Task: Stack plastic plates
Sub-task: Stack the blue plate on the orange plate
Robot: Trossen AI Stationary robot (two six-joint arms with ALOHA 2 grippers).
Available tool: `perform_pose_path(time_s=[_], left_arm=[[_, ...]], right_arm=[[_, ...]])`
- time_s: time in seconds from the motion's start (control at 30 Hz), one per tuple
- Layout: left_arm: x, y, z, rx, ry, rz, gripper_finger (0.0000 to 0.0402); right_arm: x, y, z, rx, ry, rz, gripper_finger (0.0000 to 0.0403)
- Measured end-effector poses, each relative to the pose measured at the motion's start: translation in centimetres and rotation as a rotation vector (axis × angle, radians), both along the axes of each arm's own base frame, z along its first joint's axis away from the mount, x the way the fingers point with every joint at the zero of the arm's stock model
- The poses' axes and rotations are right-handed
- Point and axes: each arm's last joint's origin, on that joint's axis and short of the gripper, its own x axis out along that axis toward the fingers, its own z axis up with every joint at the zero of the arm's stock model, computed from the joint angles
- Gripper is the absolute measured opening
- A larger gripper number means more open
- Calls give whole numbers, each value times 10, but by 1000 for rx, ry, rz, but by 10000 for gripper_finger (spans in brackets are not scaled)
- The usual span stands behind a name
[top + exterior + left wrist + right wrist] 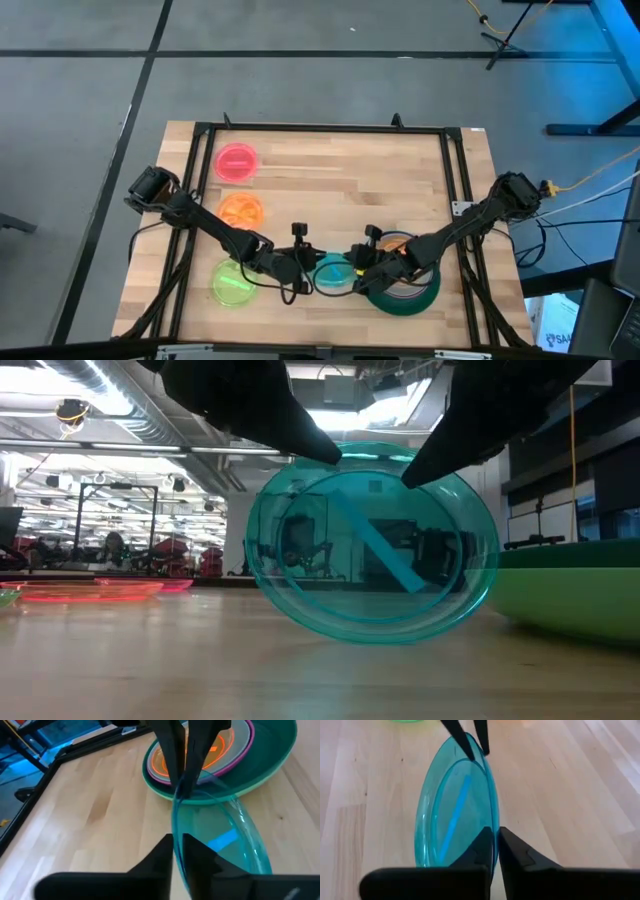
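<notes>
Translucent cyan plate (pixel 372 545) (round, glossy) tilted on edge, left hand (pixel 178 851) and right hand (pixel 495 842) both pinching its rim

Tilted plate (pixel 333 274) stands on edge at near-centre of table (pixel 350 190), w/ left gripper (pixel 303 276) on its left rim & right gripper (pixel 357 279) on its right rim, both pinching it. Stack of plates (pixel 405 283) just right of it. Flat plate (pixel 235 287) to its left; 2 more, (pixel 241 211) & (pixel 237 162), behind that one, in a column toward far edge.
</notes>
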Motion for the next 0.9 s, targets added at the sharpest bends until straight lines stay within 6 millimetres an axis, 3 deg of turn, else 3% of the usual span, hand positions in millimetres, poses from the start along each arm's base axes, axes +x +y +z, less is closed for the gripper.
perform_pose_path(time_s=[0.13, 0.3, 0.6, 0.77, 0.9], left_arm=[[-2, -4, 1, -3, 1, -12, 86], [-20, -13, 22, 2, -1, -66, 126], [-39, -33, 35, 4, -10, -145, 131], [-39, -34, 35, -2, -13, -144, 131], [-39, -33, 35, -3, -14, -140, 131]], right_arm=[[-1, -1, 5, -9, -9, 13, 4], [-12, -7, 34, 28, -76, 15, 6], [-61, -33, 85, 162, -36, 30, 2], [-87, -38, 98, 204, 7, 58, 1], [-103, -38, 96, 215, 103, 58, 2]])
